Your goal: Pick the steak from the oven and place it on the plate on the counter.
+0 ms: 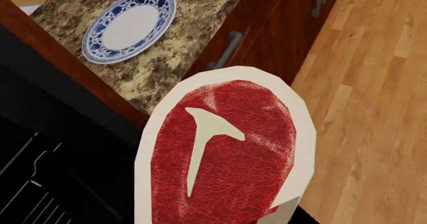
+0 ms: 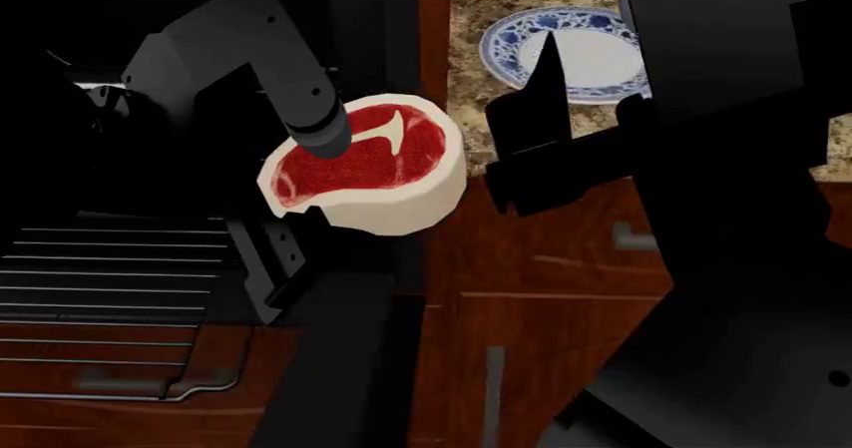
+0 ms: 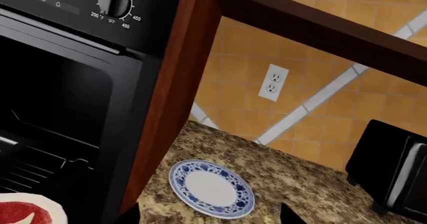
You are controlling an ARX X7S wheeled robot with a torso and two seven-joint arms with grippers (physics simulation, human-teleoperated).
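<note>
Orange tiled wall (image 3: 320, 49) runs behind the bench, crossed by pale diagonal grout bands, with a white double outlet (image 3: 273, 82) set in it. Down below, light wood-plank floor (image 1: 373, 109) meets reddish-brown cabinet doors (image 2: 533, 298) with slim metal handles (image 1: 225, 51).

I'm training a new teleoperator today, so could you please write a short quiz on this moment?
1. True or false: the steak already lies on the plate.
2. Which arm carries the steak: A) left, B) right?
3. Fill in: the plate sits on the ______.

Key:
1. False: it is held in the air in front of the oven, and the plate is bare.
2. A: the left gripper holds it.
3. Granite-look counter, beside the oven.
</note>
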